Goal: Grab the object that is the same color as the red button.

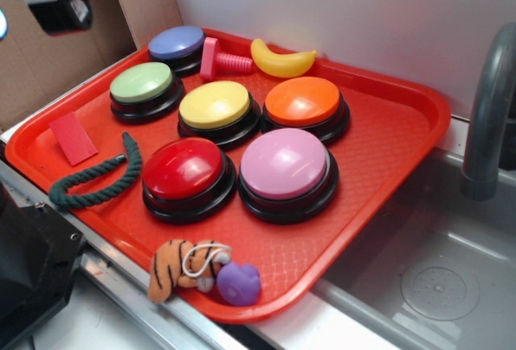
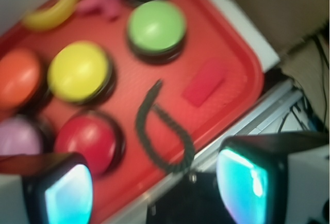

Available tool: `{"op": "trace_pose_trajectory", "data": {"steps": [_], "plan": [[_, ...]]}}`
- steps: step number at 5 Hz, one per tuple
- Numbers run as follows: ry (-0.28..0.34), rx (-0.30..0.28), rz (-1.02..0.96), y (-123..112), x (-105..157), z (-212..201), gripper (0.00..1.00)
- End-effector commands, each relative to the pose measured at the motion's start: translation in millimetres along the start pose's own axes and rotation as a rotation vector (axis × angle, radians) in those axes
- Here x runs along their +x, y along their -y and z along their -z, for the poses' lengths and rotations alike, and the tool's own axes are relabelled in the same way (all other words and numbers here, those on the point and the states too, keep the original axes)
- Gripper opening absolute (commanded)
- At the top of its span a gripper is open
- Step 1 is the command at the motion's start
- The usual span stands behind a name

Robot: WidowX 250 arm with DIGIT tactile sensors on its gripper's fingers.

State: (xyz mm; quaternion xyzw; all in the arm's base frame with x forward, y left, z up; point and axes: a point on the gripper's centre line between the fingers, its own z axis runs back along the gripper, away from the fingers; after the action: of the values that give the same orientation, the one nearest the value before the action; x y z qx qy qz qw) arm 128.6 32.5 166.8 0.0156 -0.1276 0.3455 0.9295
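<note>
Tool (image 2: 154, 190) hung open up close, empty, above the rope (image 2: 164, 131); red block (image 2: 204, 81) well apart from red button (image 2: 87, 140).

Small flat red block (image 1: 73, 138), matte, rectangular, lying flat near the left corner of the tray (image 1: 387, 148), long axis angled to the tray rim, just beside one end of the green rope (image 1: 97, 181) without clear contact; blurred in the wrist view (image 2: 203, 81). Red button (image 1: 183, 167), large glossy dome on a black round base, upright toward the tray's front, right of the rope, well apart from the block; also seen in the wrist view (image 2: 86, 139).
</note>
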Motion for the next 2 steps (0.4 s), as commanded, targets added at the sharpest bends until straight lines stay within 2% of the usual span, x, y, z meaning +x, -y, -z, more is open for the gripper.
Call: {"op": "trace_pose_trajectory", "data": {"steps": [1,2], "plan": [[0.122,0.006,-0.200,-27,28,44,1.00],[0.129,-0.018,-0.217,-36,37,60,1.00]]}}
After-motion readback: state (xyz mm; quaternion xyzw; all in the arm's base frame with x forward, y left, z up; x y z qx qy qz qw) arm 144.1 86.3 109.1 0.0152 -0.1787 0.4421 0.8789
